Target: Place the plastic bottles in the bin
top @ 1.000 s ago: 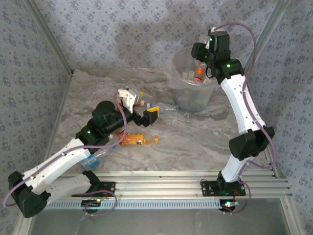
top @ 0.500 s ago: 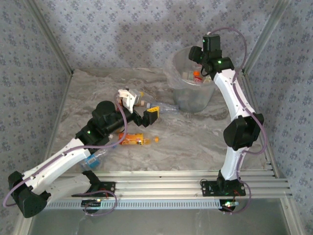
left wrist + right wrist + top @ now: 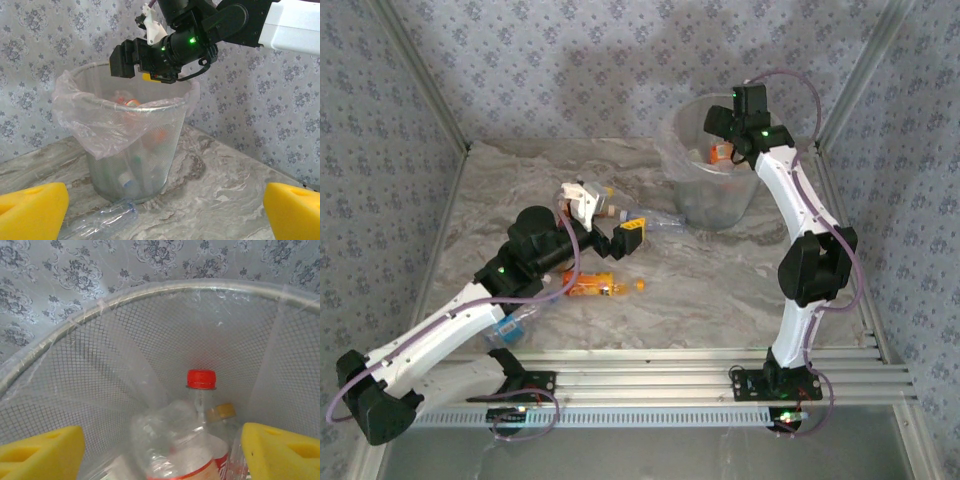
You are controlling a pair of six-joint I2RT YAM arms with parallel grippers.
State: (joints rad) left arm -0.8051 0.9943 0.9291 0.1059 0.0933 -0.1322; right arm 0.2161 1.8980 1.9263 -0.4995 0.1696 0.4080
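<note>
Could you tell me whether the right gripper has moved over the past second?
Yes. The right gripper has moved down, staying over the bin.

Over the bin mouth, blocked by the right gripper and its arm. At the bin's near-left foot, obstructed by a clear crushed bottle. Right of the bin, open marble tabletop.
</note>
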